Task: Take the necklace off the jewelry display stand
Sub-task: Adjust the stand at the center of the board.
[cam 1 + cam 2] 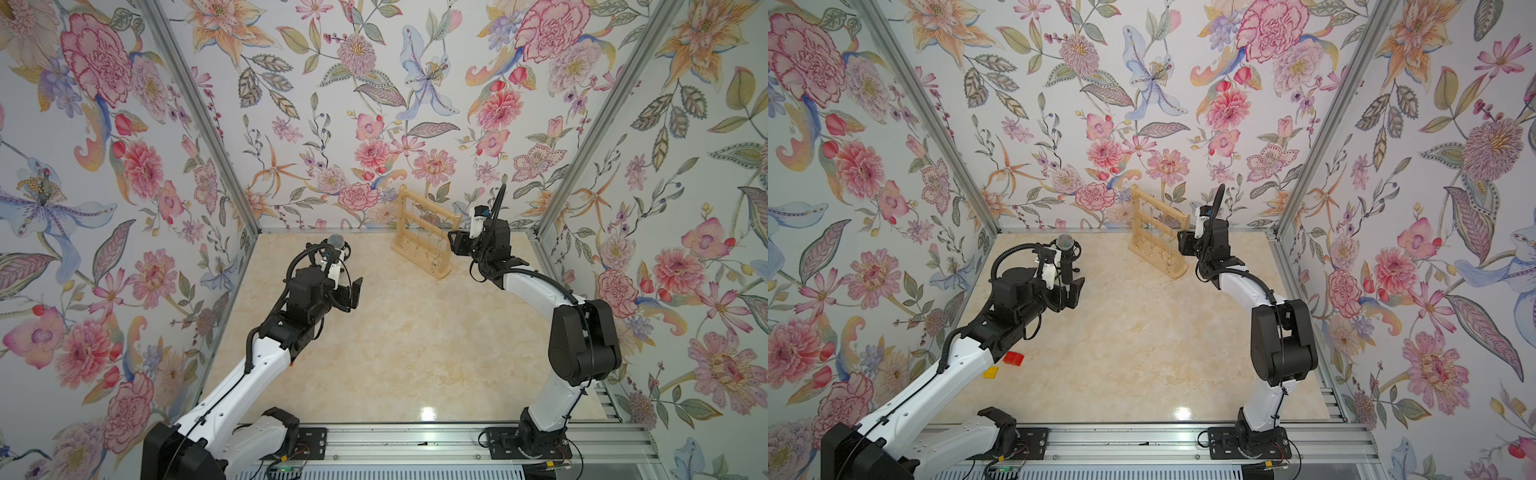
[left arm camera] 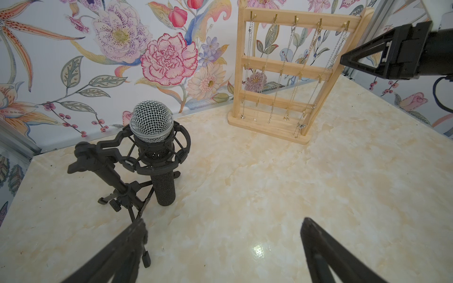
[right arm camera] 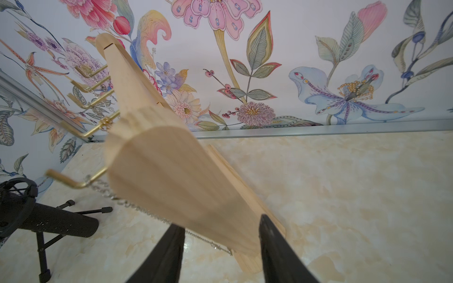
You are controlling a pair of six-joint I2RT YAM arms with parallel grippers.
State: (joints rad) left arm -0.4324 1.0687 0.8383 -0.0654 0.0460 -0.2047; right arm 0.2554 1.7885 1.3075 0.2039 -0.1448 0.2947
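Both right jaws clamp an end post of the jewelry display stand (image 3: 159,183), necklace (image 3: 103,188) just beside; left jaws wide apart.

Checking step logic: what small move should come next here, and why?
Likely reach the open left end effector toward a necklace on the stand: the right end effector seems clamped on the stand's post, while the left hangs beside the microphone.

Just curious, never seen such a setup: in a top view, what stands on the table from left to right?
yellow block → red block → microphone → jewelry display stand
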